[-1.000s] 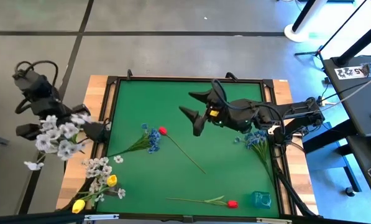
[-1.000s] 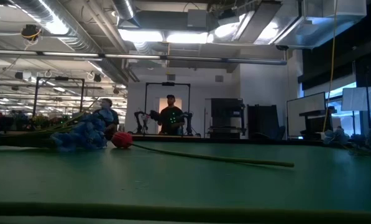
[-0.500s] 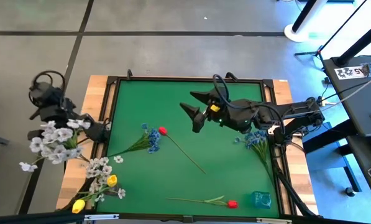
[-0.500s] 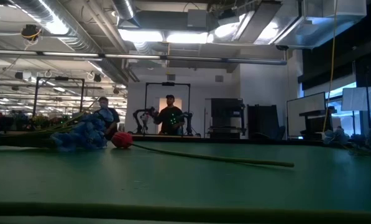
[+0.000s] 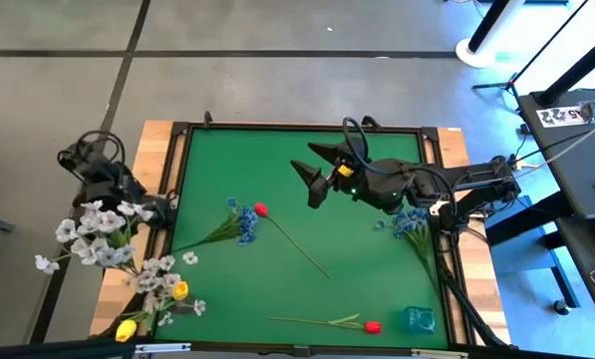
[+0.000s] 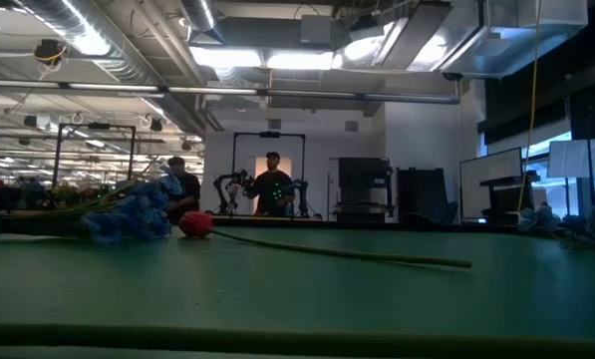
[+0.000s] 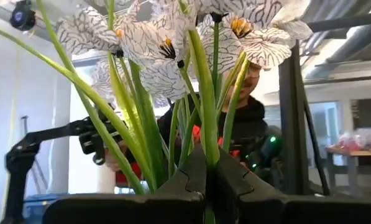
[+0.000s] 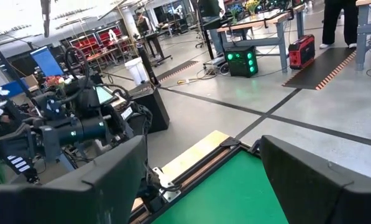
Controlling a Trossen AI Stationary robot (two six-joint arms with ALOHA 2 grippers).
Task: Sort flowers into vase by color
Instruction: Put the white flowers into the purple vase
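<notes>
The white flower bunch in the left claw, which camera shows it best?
The left wrist view: the white flower bunch fills the frame, its stems pinched in the left claw. The high view shows the whole bunch smaller, off the table's left edge. The low view and right wrist view don't show it clearly.

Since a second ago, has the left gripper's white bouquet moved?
Yes. In the high view the white bouquet, held by the left gripper, has dropped down the picture along the table's wooden left edge, nearer the loose white sprays.
</notes>
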